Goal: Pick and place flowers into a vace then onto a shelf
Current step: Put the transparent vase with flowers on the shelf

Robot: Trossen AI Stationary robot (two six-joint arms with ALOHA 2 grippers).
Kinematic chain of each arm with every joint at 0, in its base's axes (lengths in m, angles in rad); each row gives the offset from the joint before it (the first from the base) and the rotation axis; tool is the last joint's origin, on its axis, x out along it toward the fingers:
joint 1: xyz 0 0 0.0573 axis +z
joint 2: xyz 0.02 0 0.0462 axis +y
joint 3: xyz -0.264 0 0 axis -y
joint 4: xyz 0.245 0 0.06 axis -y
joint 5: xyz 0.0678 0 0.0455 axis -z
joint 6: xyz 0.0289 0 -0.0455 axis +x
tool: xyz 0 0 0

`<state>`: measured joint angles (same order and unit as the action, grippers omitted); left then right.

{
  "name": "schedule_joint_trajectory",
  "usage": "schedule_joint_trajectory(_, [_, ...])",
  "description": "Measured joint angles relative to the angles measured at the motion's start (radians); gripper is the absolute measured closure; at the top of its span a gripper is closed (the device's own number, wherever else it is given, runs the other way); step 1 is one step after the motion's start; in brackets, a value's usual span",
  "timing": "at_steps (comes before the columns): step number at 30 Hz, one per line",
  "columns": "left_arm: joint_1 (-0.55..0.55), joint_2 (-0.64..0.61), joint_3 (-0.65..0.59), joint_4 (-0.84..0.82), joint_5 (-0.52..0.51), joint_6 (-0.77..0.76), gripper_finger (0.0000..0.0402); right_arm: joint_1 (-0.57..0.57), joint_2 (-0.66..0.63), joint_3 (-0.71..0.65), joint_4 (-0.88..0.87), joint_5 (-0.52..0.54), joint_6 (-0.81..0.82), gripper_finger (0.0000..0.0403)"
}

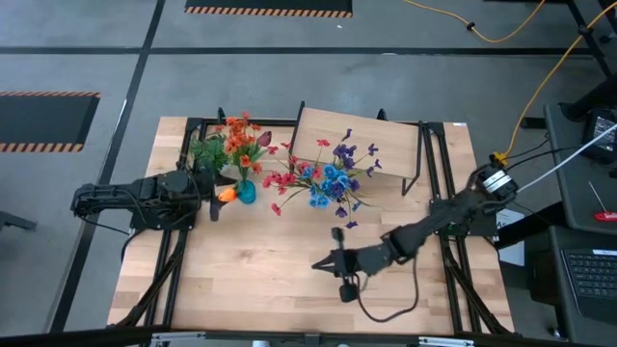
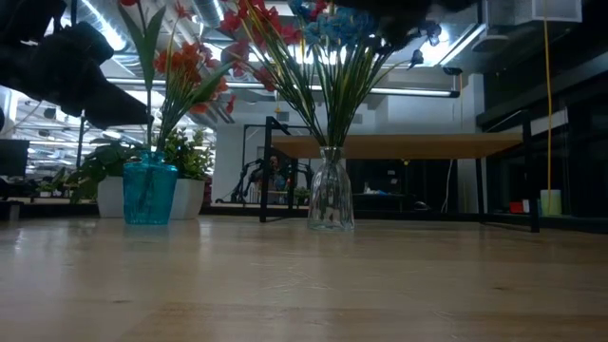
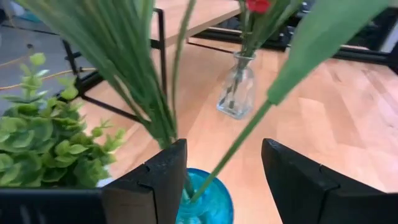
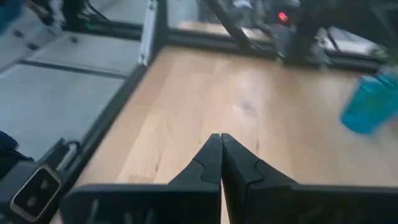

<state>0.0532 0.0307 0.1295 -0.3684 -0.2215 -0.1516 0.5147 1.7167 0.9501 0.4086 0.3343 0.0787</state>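
The table (image 1: pixel 289 260) carries the shelf (image 1: pixel 362 140) at its far side, bare on top, with a clear vase (image 2: pixel 331 201) of red and blue flowers (image 1: pixel 323 183) just in front of it and a blue vase (image 1: pixel 247 191) with orange flowers (image 1: pixel 243 135) and a tulip (image 1: pixel 227 194) to the left. The left hand (image 3: pixel 222 180) hangs over the blue vase, fingers part open on either side of a stem (image 3: pixel 233 149), gripping nothing. To finish this release well, I would back it away level, clear of the stems, so nothing tips. That stem runs from the vase mouth slanting up towards the clear vase. The right hand (image 4: pixel 221 163) moves near the front, pinched closed and empty.
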Motion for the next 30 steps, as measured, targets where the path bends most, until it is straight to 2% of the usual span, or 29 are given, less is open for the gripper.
schedule_joint_trajectory(3, [0.0, 0.0, 0.0, 0.0, 0.04, 0.0, 0.0203, 0.052, -0.052, 0.0, -0.116, 0.104, 0.042, 0.0401])
schedule_joint_trajectory(7, [0.0, 0.0, 0.0, 0.0, 0.068, 0.007, 0.0203, 0.097, -0.084, -0.064, -0.076, 0.201, 0.05, 0.0401])
schedule_joint_trajectory(13, [0.0, 0.0, 0.0, 0.009, 0.067, 0.008, 0.0203, 0.067, -0.095, -0.266, 0.201, 0.21, 0.084, 0.0401])
schedule_joint_trajectory(21, [0.0, 0.0, -0.001, 0.013, 0.105, 0.008, 0.0203, -0.032, -0.129, -0.518, 0.624, 0.209, 0.019, 0.0388])
schedule_joint_trajectory(25, [0.0, 0.0, -0.001, 0.013, 0.12, -0.003, 0.0203, -0.074, -0.129, -0.574, 0.662, 0.206, 0.022, 0.0366])
schedule_joint_trajectory(30, [0.0, 0.0, -0.001, 0.013, 0.125, -0.019, 0.0203, -0.124, -0.129, -0.578, 0.656, 0.144, 0.013, 0.031])
